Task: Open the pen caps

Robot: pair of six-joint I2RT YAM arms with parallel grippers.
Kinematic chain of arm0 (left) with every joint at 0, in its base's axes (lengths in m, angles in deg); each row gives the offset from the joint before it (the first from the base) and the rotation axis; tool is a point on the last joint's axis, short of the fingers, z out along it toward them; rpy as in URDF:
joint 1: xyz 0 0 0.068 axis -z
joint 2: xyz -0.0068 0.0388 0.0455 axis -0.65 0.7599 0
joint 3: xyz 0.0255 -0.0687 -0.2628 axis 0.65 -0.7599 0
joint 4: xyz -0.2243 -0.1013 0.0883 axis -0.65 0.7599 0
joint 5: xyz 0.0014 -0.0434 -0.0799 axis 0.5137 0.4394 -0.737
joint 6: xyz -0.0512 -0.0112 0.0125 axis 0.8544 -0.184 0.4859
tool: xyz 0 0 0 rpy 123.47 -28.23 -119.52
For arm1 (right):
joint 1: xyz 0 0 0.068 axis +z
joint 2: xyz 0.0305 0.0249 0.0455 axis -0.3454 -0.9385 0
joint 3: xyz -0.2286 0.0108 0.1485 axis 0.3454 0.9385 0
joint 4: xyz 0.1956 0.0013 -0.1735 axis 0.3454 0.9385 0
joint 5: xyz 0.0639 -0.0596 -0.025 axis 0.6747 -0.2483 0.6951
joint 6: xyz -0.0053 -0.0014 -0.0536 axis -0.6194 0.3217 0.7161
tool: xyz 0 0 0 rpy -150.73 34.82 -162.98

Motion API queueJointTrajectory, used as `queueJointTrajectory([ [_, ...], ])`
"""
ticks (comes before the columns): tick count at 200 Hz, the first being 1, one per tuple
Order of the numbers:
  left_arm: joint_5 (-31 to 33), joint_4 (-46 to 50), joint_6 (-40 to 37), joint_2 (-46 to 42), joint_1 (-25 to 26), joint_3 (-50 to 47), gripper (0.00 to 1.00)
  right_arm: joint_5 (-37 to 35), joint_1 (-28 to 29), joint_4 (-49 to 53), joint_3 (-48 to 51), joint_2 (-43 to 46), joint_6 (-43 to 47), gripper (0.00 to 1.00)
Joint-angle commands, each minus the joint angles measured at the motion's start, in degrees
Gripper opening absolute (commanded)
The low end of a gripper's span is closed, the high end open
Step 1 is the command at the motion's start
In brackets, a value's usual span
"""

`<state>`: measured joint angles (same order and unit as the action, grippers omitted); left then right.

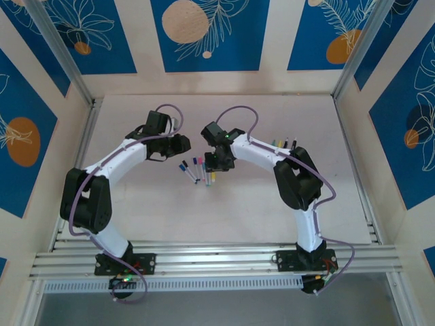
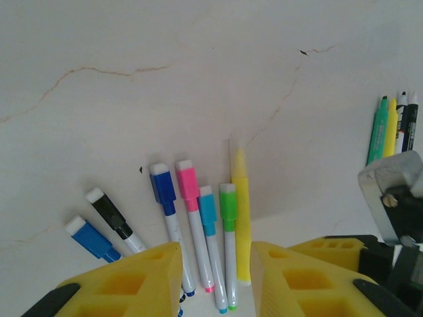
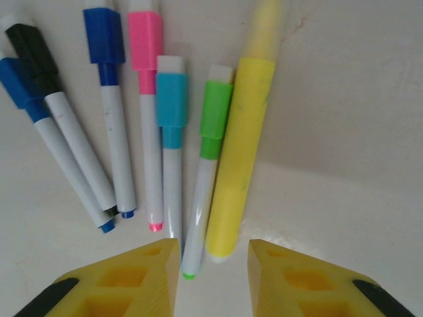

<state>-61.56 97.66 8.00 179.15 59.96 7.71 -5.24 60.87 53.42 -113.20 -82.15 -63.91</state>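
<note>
The top camera looks down from above and behind, taking in the whole table. Both wrist cameras face down at the same pens mid-frame, the right nearer.

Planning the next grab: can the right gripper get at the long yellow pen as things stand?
Probably yes. The right gripper hangs open just before the yellow pen, nothing over it; the green-capped pen lies close alongside and might get caught too.
</note>
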Motion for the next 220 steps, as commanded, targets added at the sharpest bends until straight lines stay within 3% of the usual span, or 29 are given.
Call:
queueJointTrajectory([
  [1, -1.68, -1.71, 0.43, 0.11, 0.01, -0.18, 0.32, -0.51, -0.41, 2.49, -2.14, -1.78, 0.09, 0.32],
  [146, -2.32, -1.64, 0.08, 3.26, 0.02, 0.91, 0.29, 1.58, -1.0, 2.45, -3.8, -7.48, 1.03, 0.29],
  [220, -2.12, -1.45, -0.12, 4.0, 0.03, 1.1, 0.28, -5.45, -0.7, 8.62, -8.46, -11.9, 1.39, 0.28],
])
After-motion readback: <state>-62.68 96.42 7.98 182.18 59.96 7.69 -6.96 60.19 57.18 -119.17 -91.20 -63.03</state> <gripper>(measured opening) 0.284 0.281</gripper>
